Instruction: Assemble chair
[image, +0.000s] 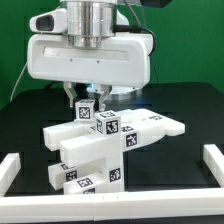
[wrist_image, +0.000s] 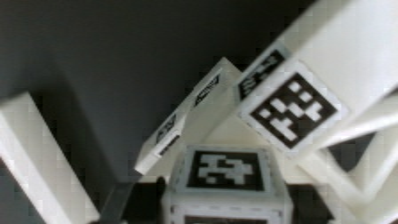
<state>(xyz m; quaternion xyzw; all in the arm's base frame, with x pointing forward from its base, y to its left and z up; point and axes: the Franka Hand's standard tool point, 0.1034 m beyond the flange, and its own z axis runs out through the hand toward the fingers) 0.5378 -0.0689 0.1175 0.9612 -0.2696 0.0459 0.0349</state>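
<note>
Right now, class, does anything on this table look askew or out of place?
Nothing looks broken or spilled. The white chair parts lie in a crisscross pile under the pincer, not lined up, as expected midway through building. The white border rail sits straight.

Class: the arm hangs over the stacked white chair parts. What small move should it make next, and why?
Probably a small opening of the fingers, to release the cube. The gripper is closed on the small tagged cube topping the chair parts, a finger on each side. It already grips the cube.

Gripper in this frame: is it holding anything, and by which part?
The gripper is closed on a small tagged cube atop the chair, pinching the cube's two opposite sides.
</note>
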